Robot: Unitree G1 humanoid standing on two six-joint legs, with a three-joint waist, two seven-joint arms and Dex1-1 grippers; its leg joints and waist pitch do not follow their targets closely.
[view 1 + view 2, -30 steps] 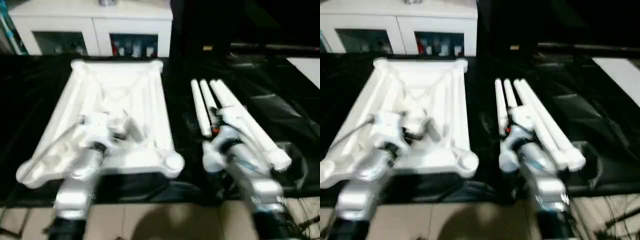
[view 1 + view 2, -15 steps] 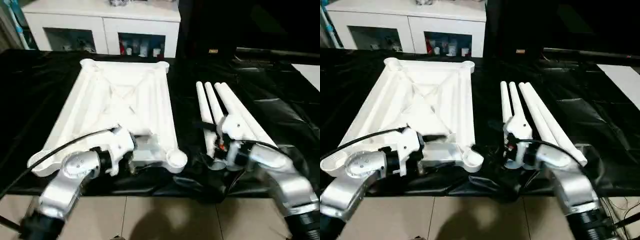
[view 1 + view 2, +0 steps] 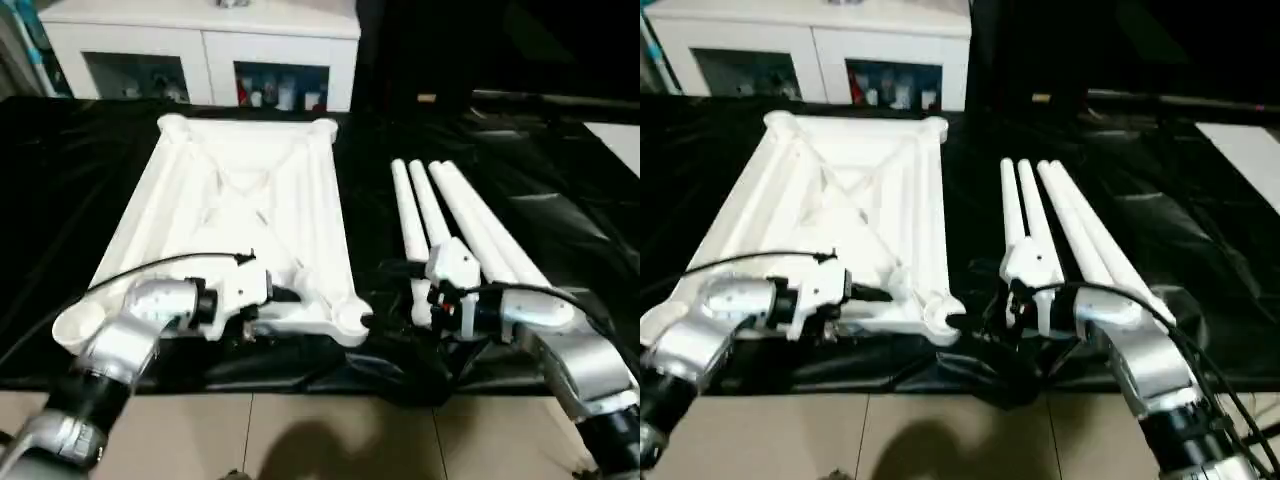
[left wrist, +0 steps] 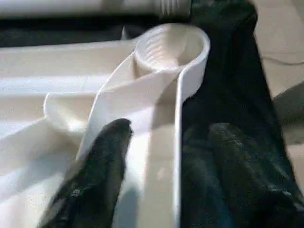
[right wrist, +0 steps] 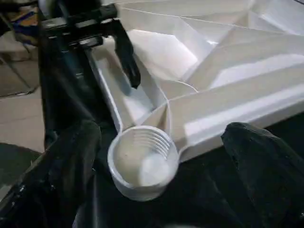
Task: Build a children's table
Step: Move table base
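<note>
Left end effector fingers straddle tabletop rim.

Table top lies underside up on the cloth-covered bench, left. Four legs lie side by side to its right. Cabinet behind. Grippers flank the near right corner socket.

The near edge of the table top is partly covered by the left gripper and its forearm. Some of the thick ends of the four legs are hidden behind the right gripper. The items behind the cabinet glass are too small and blurred to be identified. The cabinet is cut off by the top edge.
</note>
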